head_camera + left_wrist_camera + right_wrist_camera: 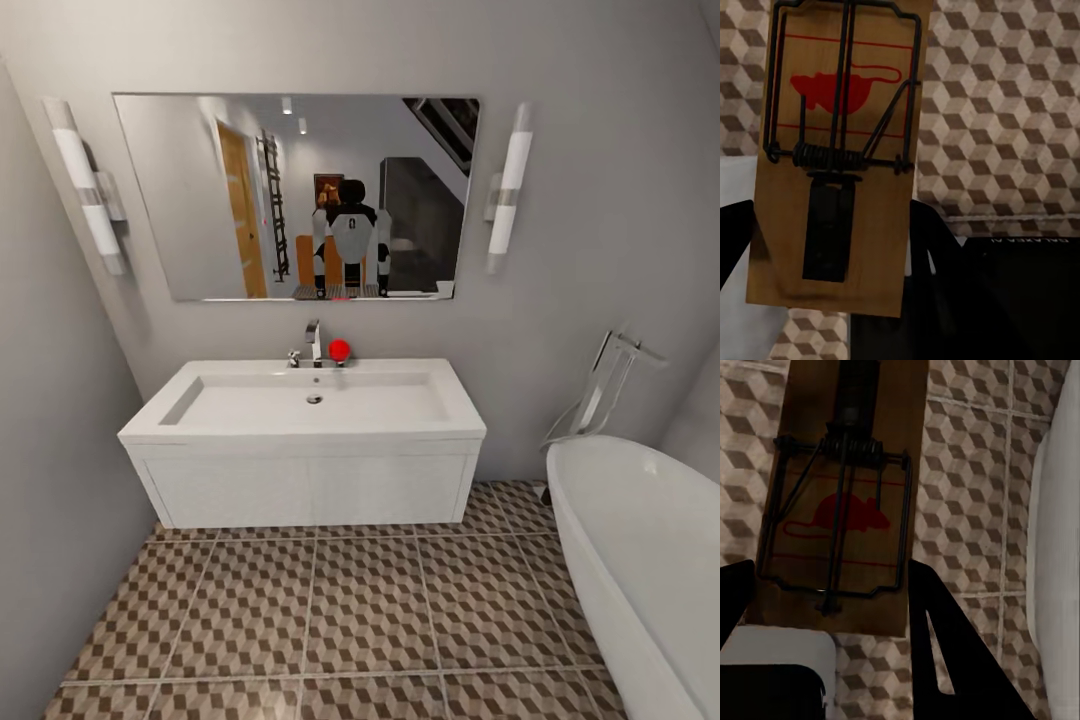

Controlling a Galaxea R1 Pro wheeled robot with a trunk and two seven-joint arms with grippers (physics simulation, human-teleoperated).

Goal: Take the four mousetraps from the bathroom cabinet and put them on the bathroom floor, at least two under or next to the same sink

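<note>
Since each mousetrap must end flat on the bathroom floor (370,610) beside the sink (305,405), the robot should, by this judgement, lower both arms close to the tiles before letting go. One mousetrap (840,157) sits between the left gripper's (832,225) dark fingers, clenched on it; another mousetrap (844,502) lies likewise gripped between the right gripper's (832,585) fingers, above patterned tiles, with the bathtub (640,560) nearby.

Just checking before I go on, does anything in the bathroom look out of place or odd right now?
One thing: a small red ball sits on the sink ledge beside the chrome tap, an odd item there. Otherwise nothing looks spilled or damaged; each gripper holds a mousetrap above the patterned floor.
</note>
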